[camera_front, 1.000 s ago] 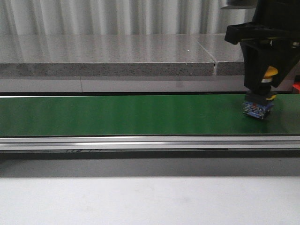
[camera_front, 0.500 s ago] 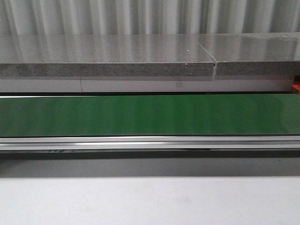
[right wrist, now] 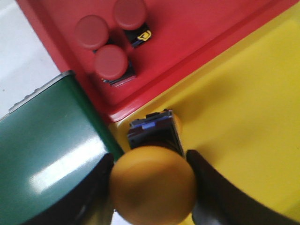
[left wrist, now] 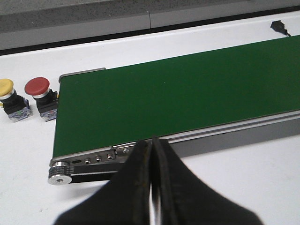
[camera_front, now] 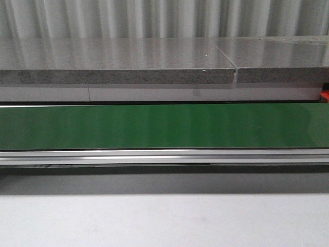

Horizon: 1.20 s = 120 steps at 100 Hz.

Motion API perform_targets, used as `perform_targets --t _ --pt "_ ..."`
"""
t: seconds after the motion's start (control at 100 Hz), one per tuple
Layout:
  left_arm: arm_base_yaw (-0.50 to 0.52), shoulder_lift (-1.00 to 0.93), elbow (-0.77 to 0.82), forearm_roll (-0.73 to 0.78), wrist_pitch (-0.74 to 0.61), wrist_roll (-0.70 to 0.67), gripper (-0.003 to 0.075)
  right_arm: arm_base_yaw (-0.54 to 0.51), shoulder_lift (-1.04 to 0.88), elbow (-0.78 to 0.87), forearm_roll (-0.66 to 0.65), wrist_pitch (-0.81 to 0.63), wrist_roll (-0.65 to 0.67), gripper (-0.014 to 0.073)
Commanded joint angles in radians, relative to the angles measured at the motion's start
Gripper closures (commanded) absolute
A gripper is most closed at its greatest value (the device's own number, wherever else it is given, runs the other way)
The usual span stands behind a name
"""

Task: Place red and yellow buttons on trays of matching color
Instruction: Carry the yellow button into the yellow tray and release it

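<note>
The long green conveyor belt [camera_front: 164, 126] is the landmark: off its end lie the flat yellow plastic tray [right wrist: 243, 108] and, touching that, the flat red plastic tray [right wrist: 187, 42] with three red mushroom-head buttons [right wrist: 111, 61] on it. The right gripper [right wrist: 152, 187] clamps a yellow mushroom-head push button [right wrist: 153, 185] over the yellow tray's corner, just beside the belt end. Releasing well probably means moving further over the yellow, away from the red rim. The left gripper [left wrist: 152, 154] hangs closed and empty at the belt's near rail; beyond the belt's other end wait a yellow-capped button [left wrist: 9, 93] and a red-capped button [left wrist: 40, 93].
</note>
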Motion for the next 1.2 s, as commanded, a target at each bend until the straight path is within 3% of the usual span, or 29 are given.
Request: perform_targets --t 0.0,0.47,1.1,1.19 --pt "-0.007 0.006 -0.026 -0.010 -0.067 -0.010 0.0741 -0.035 -0.041 -0.001 -0.011 -0.066 0.013 0.0505" --pt "-0.007 0.006 -0.026 -0.010 -0.067 -0.010 0.0741 -0.198 -0.034 0.255 -0.011 -0.382 0.175 0.0505" --pt "-0.007 0.006 -0.026 -0.010 -0.067 -0.010 0.0741 -0.202 0.169 0.256 -0.002 -0.499 0.177 0.0503" --pt "-0.007 0.006 -0.026 -0.010 -0.067 -0.010 0.0741 -0.202 0.194 0.256 0.009 -0.499 0.177 0.0459"
